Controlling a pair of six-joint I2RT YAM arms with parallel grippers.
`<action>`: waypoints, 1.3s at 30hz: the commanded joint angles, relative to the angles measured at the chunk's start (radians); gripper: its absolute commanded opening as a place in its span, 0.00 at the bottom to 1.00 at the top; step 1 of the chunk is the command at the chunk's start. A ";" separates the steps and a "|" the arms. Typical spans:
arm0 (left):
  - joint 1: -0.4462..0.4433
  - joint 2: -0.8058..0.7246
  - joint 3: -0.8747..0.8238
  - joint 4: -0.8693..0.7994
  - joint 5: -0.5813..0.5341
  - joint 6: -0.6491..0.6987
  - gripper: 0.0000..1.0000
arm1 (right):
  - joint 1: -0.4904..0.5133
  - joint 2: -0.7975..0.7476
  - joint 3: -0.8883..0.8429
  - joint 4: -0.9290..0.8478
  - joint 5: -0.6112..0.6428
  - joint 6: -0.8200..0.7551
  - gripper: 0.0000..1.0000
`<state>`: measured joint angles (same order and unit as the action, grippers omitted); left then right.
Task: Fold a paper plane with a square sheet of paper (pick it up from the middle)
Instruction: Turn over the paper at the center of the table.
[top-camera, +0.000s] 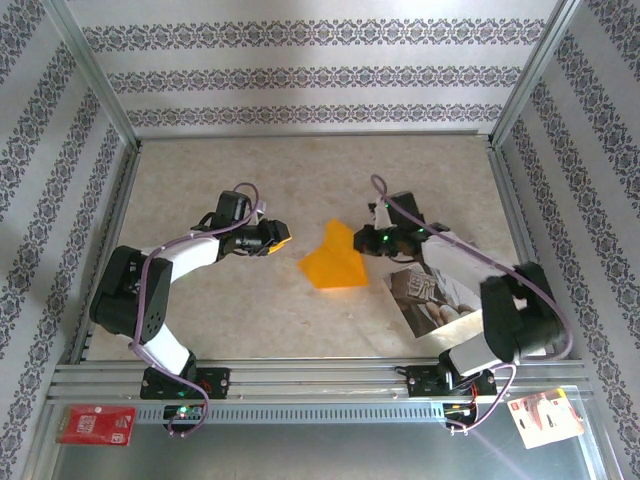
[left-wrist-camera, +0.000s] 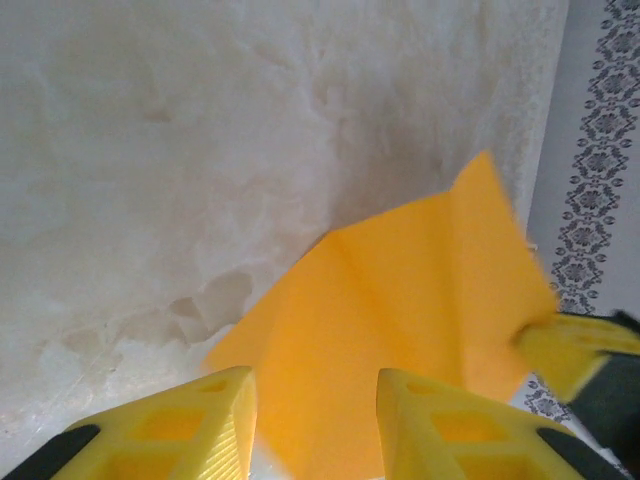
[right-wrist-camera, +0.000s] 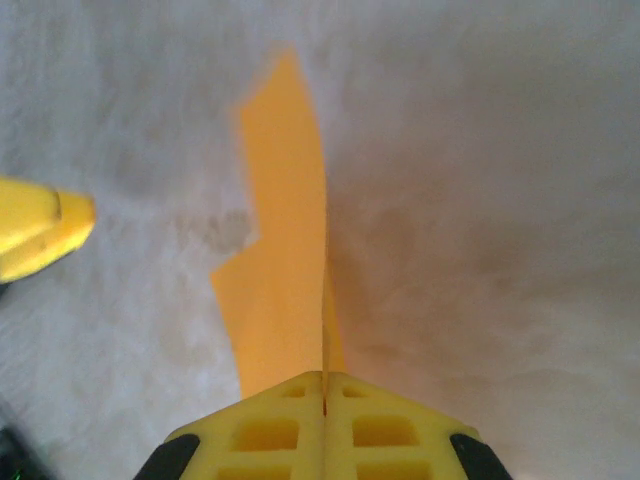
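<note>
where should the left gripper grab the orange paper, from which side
Probably the free left edge of the orange paper, coming in from the left with the open jaws of the left gripper straddling it. The right gripper is shut on the opposite edge.

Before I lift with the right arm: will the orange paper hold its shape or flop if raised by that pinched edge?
Probably flops: the orange paper looks thin, and the right gripper pinches only one edge. Its visible creases may stiffen it a little along the folds. Likely very light, so a quick move could flutter it.
</note>
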<state>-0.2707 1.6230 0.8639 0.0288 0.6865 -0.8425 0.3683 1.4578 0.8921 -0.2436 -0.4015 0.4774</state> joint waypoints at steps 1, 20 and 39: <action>0.032 -0.058 0.042 -0.064 -0.023 0.017 0.36 | 0.037 -0.098 0.115 -0.286 0.342 -0.156 0.00; 0.165 -0.049 0.016 -0.111 -0.116 0.091 0.38 | 0.624 0.464 0.442 -0.586 1.075 0.147 0.00; 0.082 -0.156 -0.149 -0.028 0.032 -0.043 0.40 | 0.548 0.137 0.212 -0.262 0.494 0.117 0.29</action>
<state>-0.1165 1.5345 0.7326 -0.0296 0.6693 -0.8314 0.9821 1.7443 1.2186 -0.6044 0.2848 0.6201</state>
